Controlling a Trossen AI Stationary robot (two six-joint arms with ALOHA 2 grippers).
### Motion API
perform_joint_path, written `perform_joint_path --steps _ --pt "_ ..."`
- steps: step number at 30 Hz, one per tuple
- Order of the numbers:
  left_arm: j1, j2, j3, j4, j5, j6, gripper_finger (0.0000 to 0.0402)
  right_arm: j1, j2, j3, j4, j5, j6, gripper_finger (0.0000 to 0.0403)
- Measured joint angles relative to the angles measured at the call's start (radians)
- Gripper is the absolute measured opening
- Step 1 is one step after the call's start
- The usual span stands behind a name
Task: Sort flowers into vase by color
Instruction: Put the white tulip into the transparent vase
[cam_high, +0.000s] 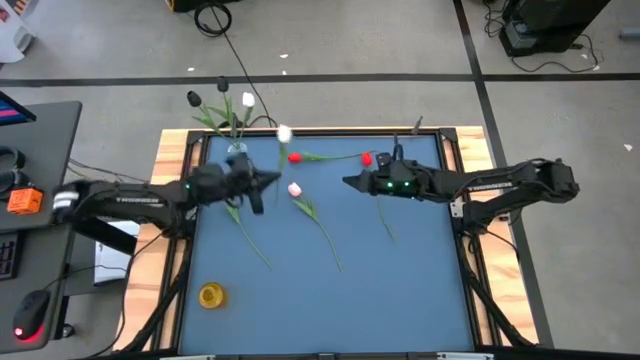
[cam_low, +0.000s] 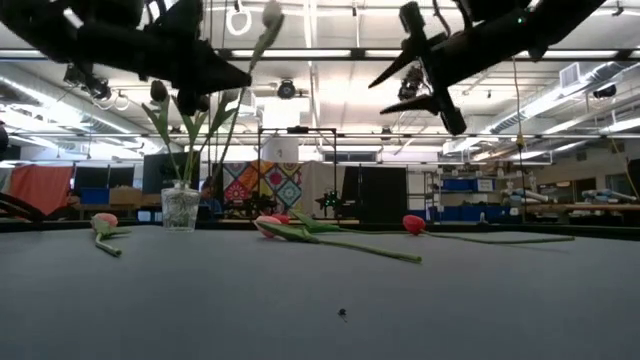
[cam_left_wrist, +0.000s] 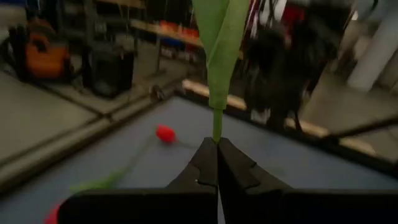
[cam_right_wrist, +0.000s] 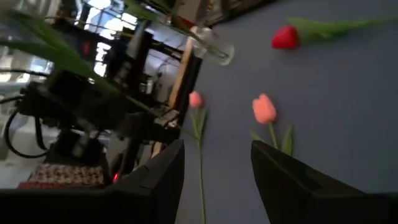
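high view: left gripper (cam_high: 272, 180) clamped on thin green stem of white tulip (cam_high: 284, 133), held aloft near clear glass vase (cam_high: 237, 150). right gripper (cam_high: 348, 181) part open, holding nothing, above smooth blue mat (cam_high: 400, 280). red tulip (cam_high: 294, 157), pink tulip (cam_high: 295, 189) lie flat on mat.

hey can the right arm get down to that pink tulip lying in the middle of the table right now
Probably yes. The right gripper is open and empty above the mat, the pink tulip lies just ahead of it in the clear. The left gripper, shut on a white tulip, hovers close, so it's tight.
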Motion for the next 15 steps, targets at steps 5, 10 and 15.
perform_joint_path --steps 5,10,15 --pt "0.258 -0.099 -0.127 0.160 0.140 -0.037 0.0000 0.015 0.072 0.000 0.020 0.015 0.087 0.0194" --pt "0.403 -0.151 -0.186 0.302 0.165 -0.012 0.0000 0.051 0.133 0.000 0.048 0.047 0.146 0.0192" --pt "0.502 -0.153 -0.116 0.257 0.143 0.148 0.0000 0.084 0.173 0.000 0.062 0.061 0.186 0.0182"
